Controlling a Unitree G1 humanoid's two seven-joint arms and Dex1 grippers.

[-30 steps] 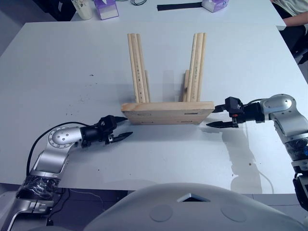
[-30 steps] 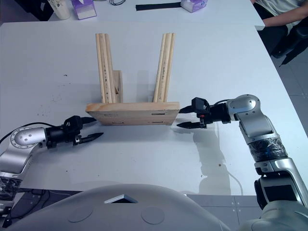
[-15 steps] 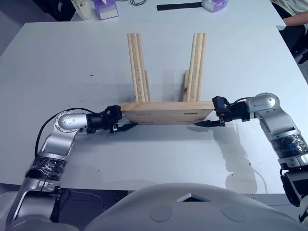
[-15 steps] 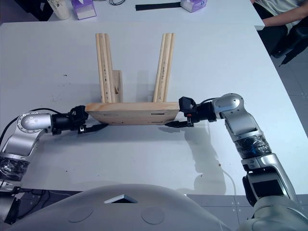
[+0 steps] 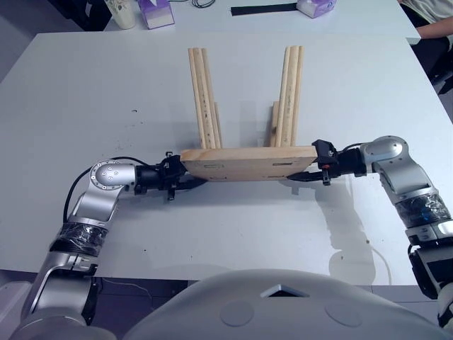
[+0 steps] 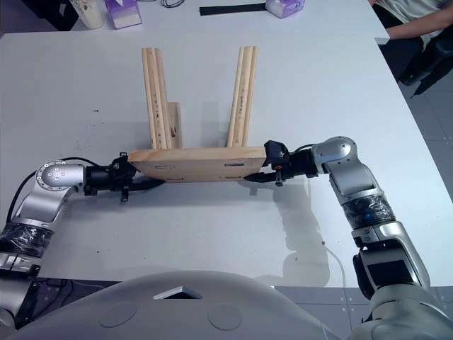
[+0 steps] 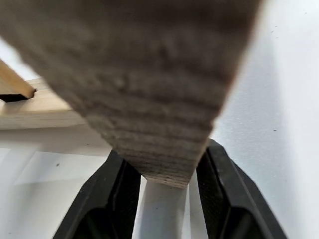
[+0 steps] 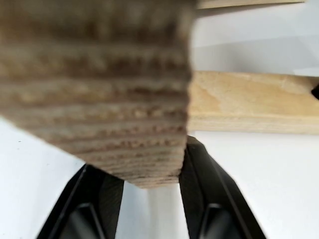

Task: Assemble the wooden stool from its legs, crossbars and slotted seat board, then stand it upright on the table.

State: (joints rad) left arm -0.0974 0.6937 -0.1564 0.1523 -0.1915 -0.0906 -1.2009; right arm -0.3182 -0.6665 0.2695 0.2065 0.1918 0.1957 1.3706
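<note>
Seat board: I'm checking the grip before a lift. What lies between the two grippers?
The seat board spans that whole stretch, one end in the left gripper, the other in the right gripper; the left eye view shows it.

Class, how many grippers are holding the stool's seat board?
2. The left gripper clamps the left end of the seat board; the right gripper clamps its right end.

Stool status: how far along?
Done: legs and crossbars sit in the seat board. In hand: left end effector and right end effector each clamp one board end, stool lying sideways on the table. To do: stand it upright.
</note>
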